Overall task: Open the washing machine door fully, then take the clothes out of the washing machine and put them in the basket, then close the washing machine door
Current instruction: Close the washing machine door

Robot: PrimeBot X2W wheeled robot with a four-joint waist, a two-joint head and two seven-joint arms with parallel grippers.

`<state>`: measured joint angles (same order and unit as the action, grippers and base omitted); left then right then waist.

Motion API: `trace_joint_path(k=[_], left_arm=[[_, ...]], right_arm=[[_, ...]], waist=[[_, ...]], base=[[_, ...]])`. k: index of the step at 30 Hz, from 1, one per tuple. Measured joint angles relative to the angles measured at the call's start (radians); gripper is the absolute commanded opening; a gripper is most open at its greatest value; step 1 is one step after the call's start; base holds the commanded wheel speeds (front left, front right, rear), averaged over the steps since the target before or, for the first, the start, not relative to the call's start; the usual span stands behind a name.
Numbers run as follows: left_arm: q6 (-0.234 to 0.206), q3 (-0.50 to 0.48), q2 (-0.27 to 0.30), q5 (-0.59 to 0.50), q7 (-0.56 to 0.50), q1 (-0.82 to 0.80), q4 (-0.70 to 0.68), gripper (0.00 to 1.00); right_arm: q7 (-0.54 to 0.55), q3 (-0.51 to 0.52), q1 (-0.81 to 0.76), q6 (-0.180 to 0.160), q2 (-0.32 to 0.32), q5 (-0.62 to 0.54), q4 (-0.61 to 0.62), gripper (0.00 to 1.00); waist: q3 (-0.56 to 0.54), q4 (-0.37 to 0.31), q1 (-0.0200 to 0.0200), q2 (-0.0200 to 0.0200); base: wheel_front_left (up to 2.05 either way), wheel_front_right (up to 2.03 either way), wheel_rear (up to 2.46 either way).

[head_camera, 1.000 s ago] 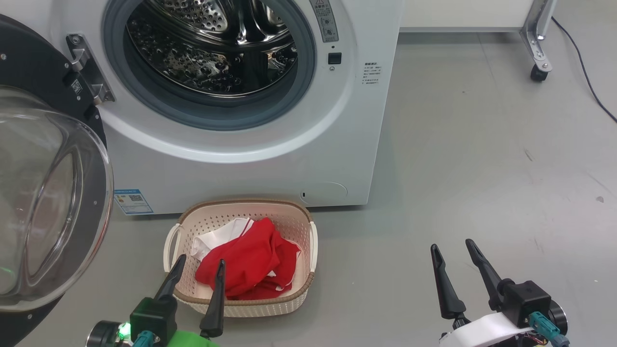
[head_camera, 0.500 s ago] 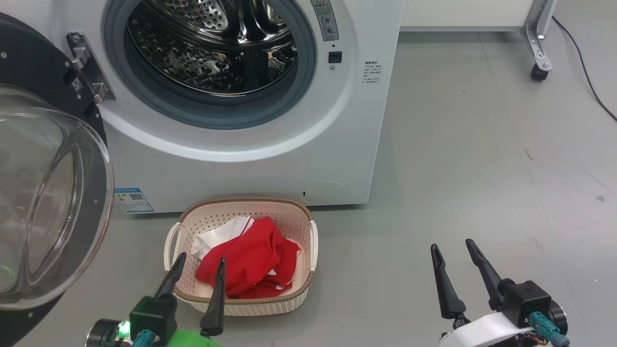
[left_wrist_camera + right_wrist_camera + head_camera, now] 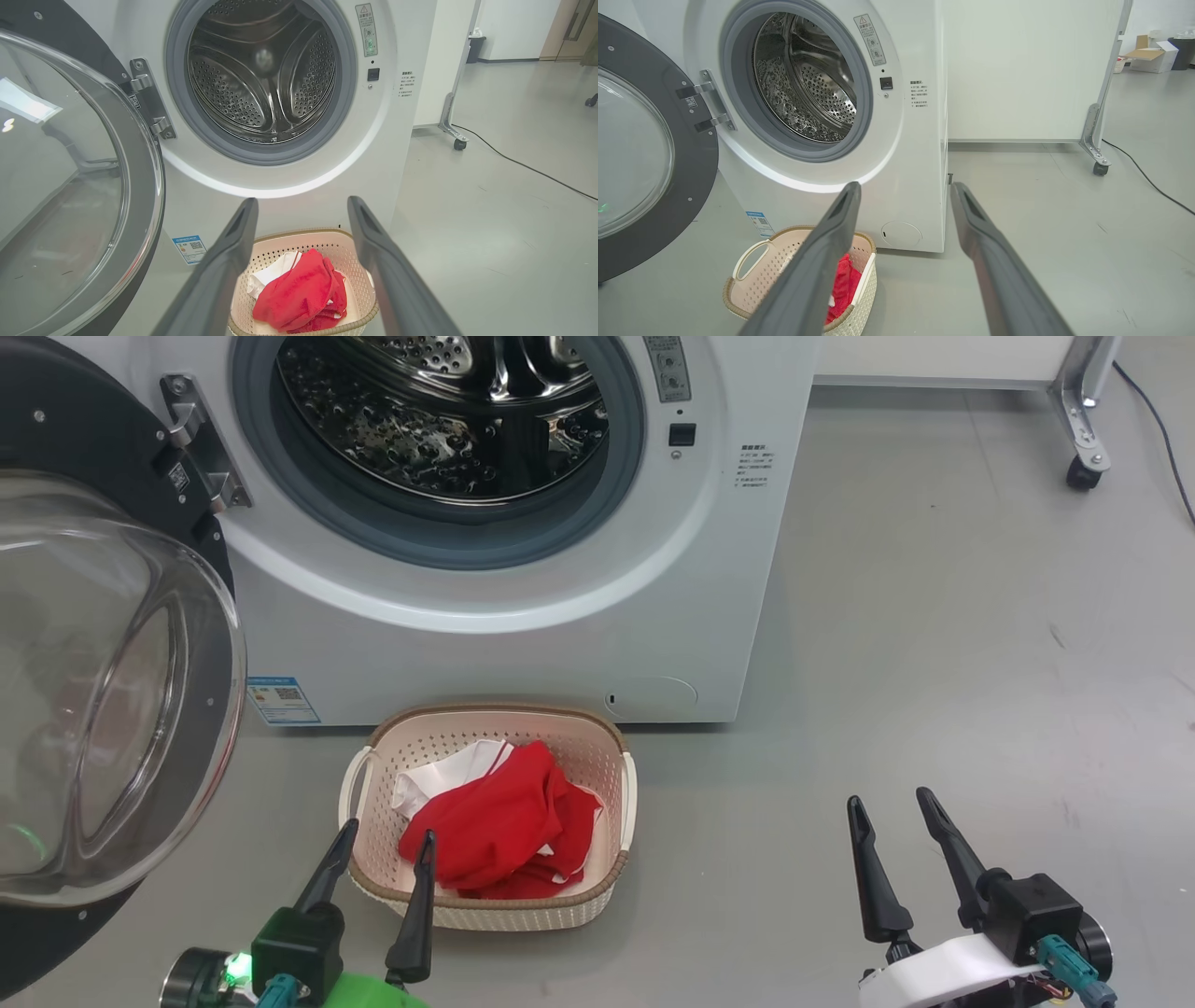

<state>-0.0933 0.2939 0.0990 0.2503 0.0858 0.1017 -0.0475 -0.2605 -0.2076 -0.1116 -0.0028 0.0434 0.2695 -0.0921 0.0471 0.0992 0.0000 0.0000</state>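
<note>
The left end effector (image 3: 389, 832) and right end effector (image 3: 889, 797) were spread, empty; pushing the washing machine door (image 3: 121, 691) shut could clip the basket (image 3: 495, 711) holding the clothes (image 3: 504, 821)

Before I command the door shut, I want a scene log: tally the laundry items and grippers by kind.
Washing machine: 1
Washing machine door: 1
Basket: 1
Red clothes heap: 1
White cloth: 1
Grippers: 2, left gripper and right gripper
Total: 7

Grey floor (image 3: 934, 616), washing machine (image 3: 523, 663), basket (image 3: 523, 917)
</note>
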Motion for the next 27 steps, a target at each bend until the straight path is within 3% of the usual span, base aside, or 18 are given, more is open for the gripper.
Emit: trace_joint_path(k=[12,27], left_arm=[[-0.001,0.005,-0.007,0.0,0.018,-0.002,0.002,1.0],[-0.008,-0.014,-0.018,0.001,0.043,-0.003,0.005,1.0]], right_arm=[[0.0,0.011,0.0,0.0,0.014,0.0,0.001,1.0],[0.0,0.004,0.0,0.01,0.019,-0.009,0.001,1.0]], waist=[[0.015,0.09,0.0,0.0],[0.012,0.26,0.0,0.0]], base=[[0.0,0.0,0.0],[0.0,0.0,0.0]])
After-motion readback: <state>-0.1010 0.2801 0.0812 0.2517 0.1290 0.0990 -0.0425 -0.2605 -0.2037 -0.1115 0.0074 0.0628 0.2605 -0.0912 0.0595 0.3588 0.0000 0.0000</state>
